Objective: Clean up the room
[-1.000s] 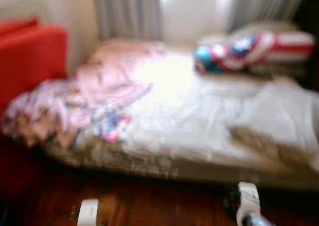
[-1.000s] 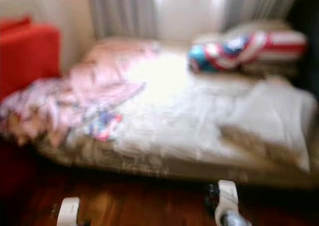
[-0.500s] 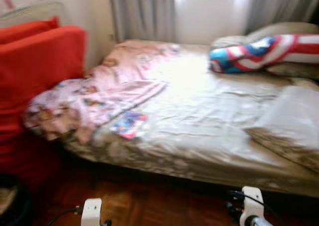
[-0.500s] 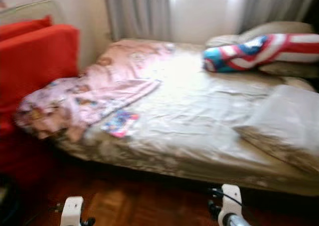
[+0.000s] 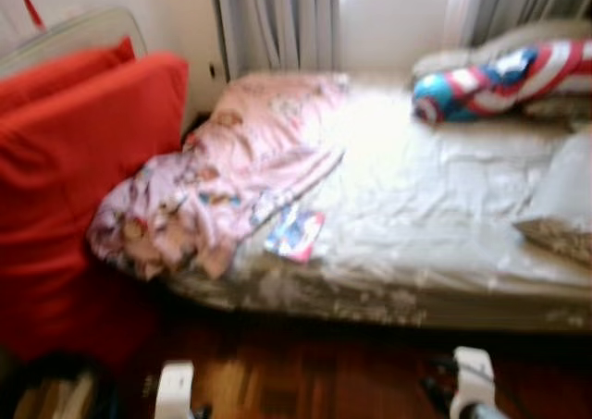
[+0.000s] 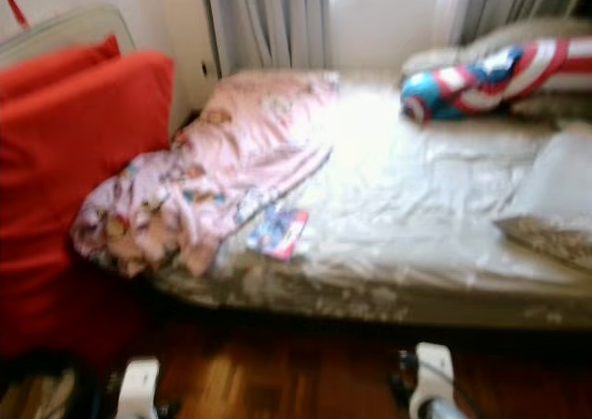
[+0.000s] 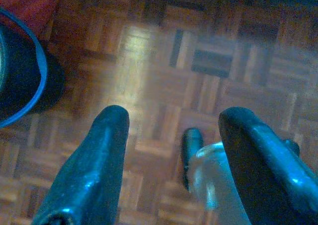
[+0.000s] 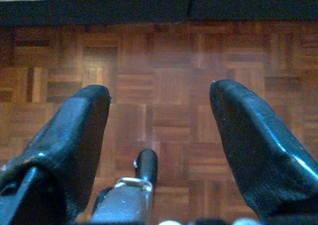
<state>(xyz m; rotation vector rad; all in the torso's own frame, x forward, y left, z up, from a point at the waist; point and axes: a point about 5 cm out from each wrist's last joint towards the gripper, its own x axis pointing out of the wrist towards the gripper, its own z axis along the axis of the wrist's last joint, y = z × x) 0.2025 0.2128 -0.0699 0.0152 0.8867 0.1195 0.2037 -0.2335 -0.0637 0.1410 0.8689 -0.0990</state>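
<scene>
A low bed (image 5: 435, 280) takes up the middle and right of the head views, which are a bit blurry. Its pale sheet (image 5: 435, 206) is wrinkled. A pink blanket (image 5: 231, 178) with little pictures on it lies bunched up on the left side of the bed, and one end hangs over the front corner. Just beside the blanket, near the front edge of the bed, lies a small flat thing (image 5: 295, 233) in blue, red and white. It may have writing on it, but it is too blurry to read. In the upper right, a red, white and blue striped pillow (image 5: 499, 77) rests at the far end of the bed. A pale pillow (image 5: 566, 197) sits at the right edge.

A big red couch (image 5: 74, 188) stands on the left, touching the blanket. Grey curtains (image 5: 277, 21) hang at the top.

The left gripper (image 7: 171, 120) hangs low over the brown wood floor (image 8: 164, 61). Its two black fingers are wide apart and hold nothing. A dark round thing with a blue rim (image 7: 22, 76) sits on the floor near it. The right gripper (image 8: 159, 93) also hangs over the floor, fingers spread wide, holding nothing.
</scene>
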